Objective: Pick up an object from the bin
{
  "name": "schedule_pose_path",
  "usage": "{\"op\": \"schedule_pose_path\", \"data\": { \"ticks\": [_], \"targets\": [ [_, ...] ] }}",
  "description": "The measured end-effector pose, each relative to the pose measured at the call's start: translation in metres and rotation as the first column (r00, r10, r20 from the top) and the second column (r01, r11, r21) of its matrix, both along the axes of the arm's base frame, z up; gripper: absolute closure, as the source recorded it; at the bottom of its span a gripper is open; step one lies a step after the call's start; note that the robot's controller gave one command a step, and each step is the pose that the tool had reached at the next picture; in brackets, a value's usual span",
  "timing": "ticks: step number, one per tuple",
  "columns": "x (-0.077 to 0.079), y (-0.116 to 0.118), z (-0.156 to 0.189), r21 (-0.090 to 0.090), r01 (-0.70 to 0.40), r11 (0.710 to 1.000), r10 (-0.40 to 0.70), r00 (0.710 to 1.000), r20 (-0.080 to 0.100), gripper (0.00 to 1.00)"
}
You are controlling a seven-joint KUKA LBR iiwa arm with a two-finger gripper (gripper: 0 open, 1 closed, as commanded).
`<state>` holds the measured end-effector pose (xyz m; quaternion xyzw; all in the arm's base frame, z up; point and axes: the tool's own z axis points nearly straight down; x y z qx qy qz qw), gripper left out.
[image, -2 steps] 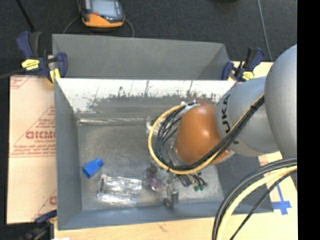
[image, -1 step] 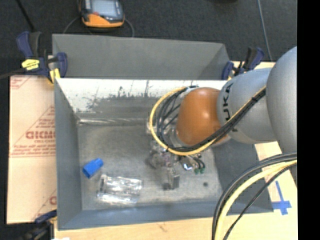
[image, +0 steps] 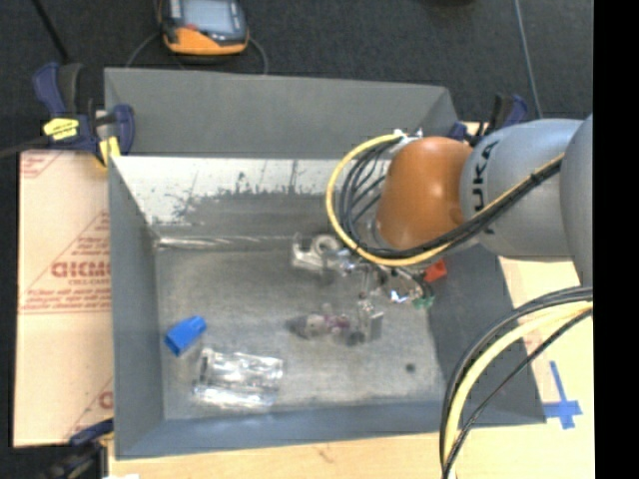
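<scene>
1 blue block, 1 clear packet, 1 claw, grip state unclear

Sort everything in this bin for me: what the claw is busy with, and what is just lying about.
Job in hand: the claw with its two fingers.
Lying about: the blue block, front left; the clear plastic packet beside it.

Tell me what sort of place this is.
Probably a robotics lab's grasping test cell: a robot arm reaches into a grey metal bin holding a few loose things, like a blue block and a clear plastic packet.
</scene>
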<state>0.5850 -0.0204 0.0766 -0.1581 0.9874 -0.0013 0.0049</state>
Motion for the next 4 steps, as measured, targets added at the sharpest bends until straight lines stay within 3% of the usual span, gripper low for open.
{"op": "schedule_pose_path", "data": {
  "ticks": [1,2,3,4],
  "targets": [
    [-0.002,0.003,-0.001,0.001,-0.003,1.000,0.003,1.000,-0.006,1.00],
    [-0.011,0.007,0.191,0.000,0.022,1.000,-0.022,1.000,0.004,1.00],
    [-0.012,0.007,0.186,0.001,0.024,1.000,-0.024,1.000,-0.005,1.00],
    [-0.024,-0.029,0.118,0.001,-0.013,1.000,0.013,1.000,-0.013,1.00]
  ]
}}
